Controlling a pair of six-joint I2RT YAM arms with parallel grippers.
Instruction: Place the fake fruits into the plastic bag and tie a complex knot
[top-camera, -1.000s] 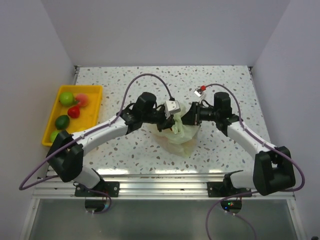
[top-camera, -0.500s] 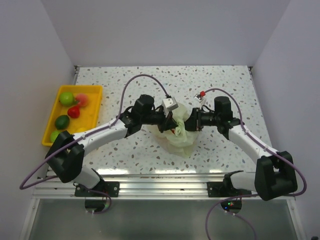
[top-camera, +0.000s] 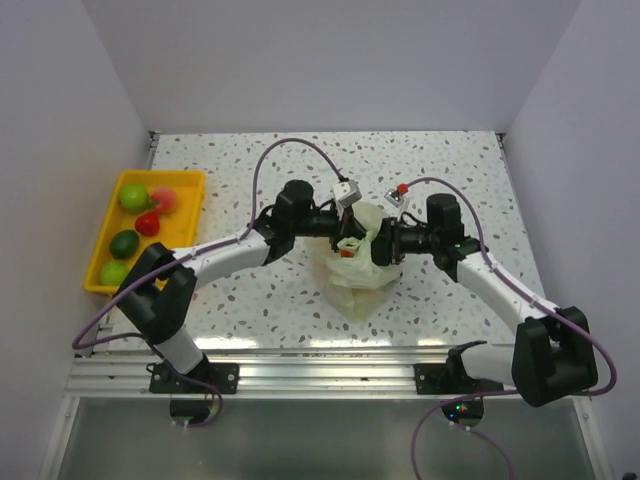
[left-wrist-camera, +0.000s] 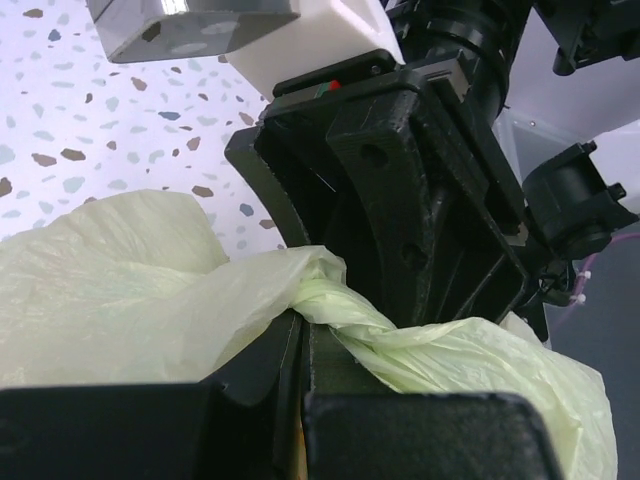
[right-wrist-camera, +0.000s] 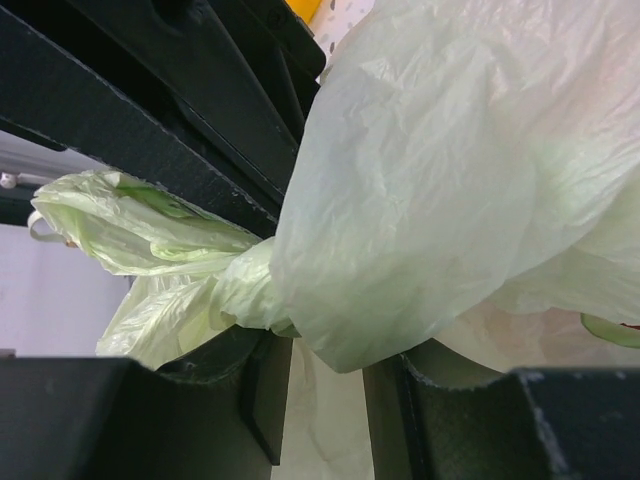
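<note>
Pale green crinkly plastic bag, mid speckled table, looks light, limp and slippery, so grip the twisted neck: left gripper is clamped on it, right gripper jaws stand parted around loose film.

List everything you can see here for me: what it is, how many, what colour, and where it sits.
table: one, white with dark speckles, under everything
tray: one, yellow, at the table's left edge
fruits: five showing, three green, one red, one pinkish, all in the tray
bag: one, pale green, crumpled at the table's middle, neck twisted; its contents cannot be told
cables: two, purple, one looping over each arm
arms: two, white and black, reaching from the near edge to meet at the bag
left gripper: black, shut on the bag's twisted neck
right gripper: black, open, bag plastic between its fingers
</note>
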